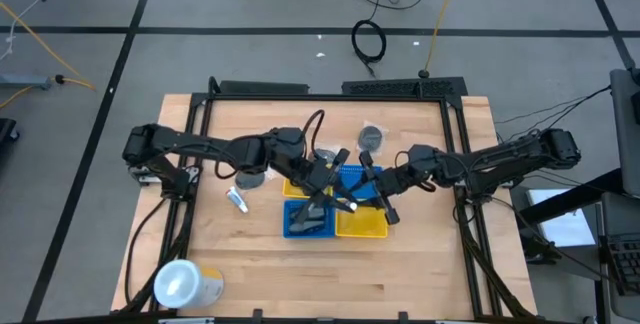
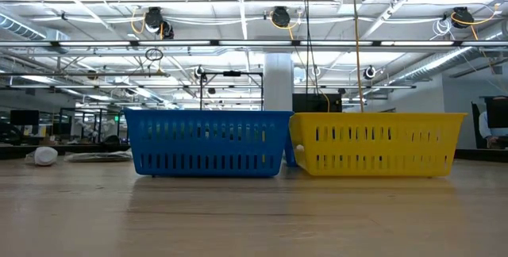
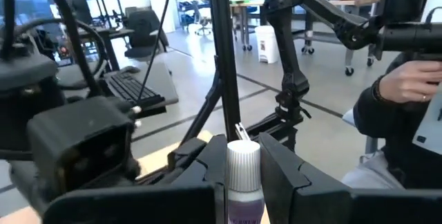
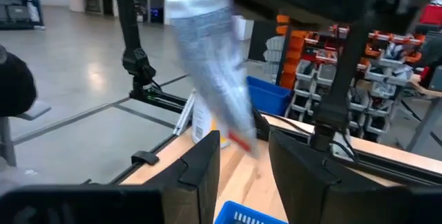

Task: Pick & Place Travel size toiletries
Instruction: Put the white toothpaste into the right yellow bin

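Toiletries in hand: a small white-capped bottle (image 3: 243, 175) stands upright between the left gripper's (image 3: 242, 182) jaws, which are closed on it; its red end hangs tilted between the right gripper's (image 4: 243, 162) jaws, which are part open.

Left gripper: lower centre of the high view, over the blue tray (image 1: 308, 219), its arm reaching in from the left.

Right gripper: just right of it in the high view (image 1: 385, 207), over the yellow tray (image 1: 362, 224), its arm reaching in from the right.

Trays: blue and yellow side by side, touching, mid-frame in the low view (blue (image 2: 208, 142) left, yellow (image 2: 377, 142) right); what lies inside them cannot be told.

Toiletries still out: a little white tube (image 1: 237, 199) lies on the desk (image 1: 420, 264) left of the trays; a round dark piece in clear wrap (image 1: 371, 136) sits behind them, toward the upper middle.

Bystander: a white-topped yellow cylinder (image 1: 187, 285) lies at lower left, well apart.

Step in hand: handing over, judged as one item held by the left gripper with the right gripper's open jaws around its other end.

Next move calls for: closing the right gripper's jaws on the item, then opening the left gripper's; the two grippers are close together, so they need to stay clear of each other.

Far: a person's hand (image 3: 407, 86) shows beyond the desk.
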You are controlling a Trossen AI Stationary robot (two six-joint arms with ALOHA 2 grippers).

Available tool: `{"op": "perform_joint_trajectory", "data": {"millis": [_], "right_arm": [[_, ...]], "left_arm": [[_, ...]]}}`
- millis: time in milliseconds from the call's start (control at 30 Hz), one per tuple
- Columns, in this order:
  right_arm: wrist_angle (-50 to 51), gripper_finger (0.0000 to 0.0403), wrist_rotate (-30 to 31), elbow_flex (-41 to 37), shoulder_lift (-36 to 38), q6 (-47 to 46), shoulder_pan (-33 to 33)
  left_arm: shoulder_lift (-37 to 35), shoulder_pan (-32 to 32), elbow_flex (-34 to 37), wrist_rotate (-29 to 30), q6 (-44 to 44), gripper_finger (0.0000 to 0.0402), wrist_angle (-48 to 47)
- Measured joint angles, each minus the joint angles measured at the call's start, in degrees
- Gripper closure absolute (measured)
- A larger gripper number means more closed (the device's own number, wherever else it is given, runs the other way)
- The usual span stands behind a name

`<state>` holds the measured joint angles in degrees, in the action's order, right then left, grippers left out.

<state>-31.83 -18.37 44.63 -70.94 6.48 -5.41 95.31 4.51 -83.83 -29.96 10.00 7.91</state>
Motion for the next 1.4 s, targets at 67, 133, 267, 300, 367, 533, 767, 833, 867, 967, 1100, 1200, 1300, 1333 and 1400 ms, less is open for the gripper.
{"op": "perform_joint_trajectory", "data": {"millis": [67,133,267,300,367,533,767,833,867,967,1100,1200,1300,1333,1400], "right_arm": [[-0.38,0.0286,-0.09,-0.59,0.0,0.04,0.03],[-0.95,0.0286,0.04,-1.31,0.0,0.04,0.07],[-5.56,0.0286,0.03,-3.06,0.0,-0.57,0.05],[-6.34,0.0286,0.01,-3.31,0.0,-0.88,0.04],[-6.95,0.0286,0.01,-3.4,0.0,-1.2,0.04],[-9.13,0.0286,0.11,-3.4,-1.83,-1.2,-0.37],[-14.34,0.0291,0.17,-3.44,-4.28,-1.03,-0.7],[-14.75,0.0297,0.19,-3.44,-4.23,-1.23,-0.7],[-14.82,0.0302,0.19,-3.44,-4.22,-1.25,-0.7],[-14.66,0.0321,0.19,-3.44,-4.24,-1.25,-0.7],[-14.67,0.0361,0.12,-3.44,-4.22,-1.18,-0.7],[-14.56,0.0394,0.06,-3.44,-4.22,-0.64,-0.68],[-14.0,0.0398,0.06,-3.44,-4.22,-0.32,-0.66],[-13.74,0.04,0.06,-3.44,-4.22,-0.05,-0.66],[-13.28,0.0401,0.06,-3.42,-4.22,0.28,-0.66]], "left_arm": [[-0.02,-0.02,0.0,-0.06,0.02,0.0363,0.83],[-0.04,0.0,0.0,-0.19,0.02,0.0363,1.09],[-0.02,-0.04,0.0,-0.25,0.6,0.0363,1.66],[-0.02,-0.1,0.0,-0.23,0.75,0.0363,1.83],[-0.02,-0.11,0.0,-0.23,0.82,0.0363,2.12],[-0.02,-0.11,0.0,-0.23,0.9,0.0363,2.98],[-0.02,0.02,0.0,-0.22,1.7,0.0363,2.73],[-0.02,0.02,0.0,-0.21,1.62,0.0363,2.75],[-0.02,0.02,0.0,-0.22,1.68,0.0363,2.78],[-0.02,0.02,0.0,-0.21,1.97,0.0363,2.78],[-0.02,0.02,0.0,-0.23,1.97,0.0363,2.74],[-0.02,0.07,0.0,-0.32,1.97,0.0363,2.71],[-0.02,0.07,0.0,-0.32,1.71,0.0361,2.58],[-0.02,0.07,0.0,-0.32,1.68,0.0357,2.4],[-0.02,0.06,0.0,-0.41,1.76,0.0343,1.86]]}}
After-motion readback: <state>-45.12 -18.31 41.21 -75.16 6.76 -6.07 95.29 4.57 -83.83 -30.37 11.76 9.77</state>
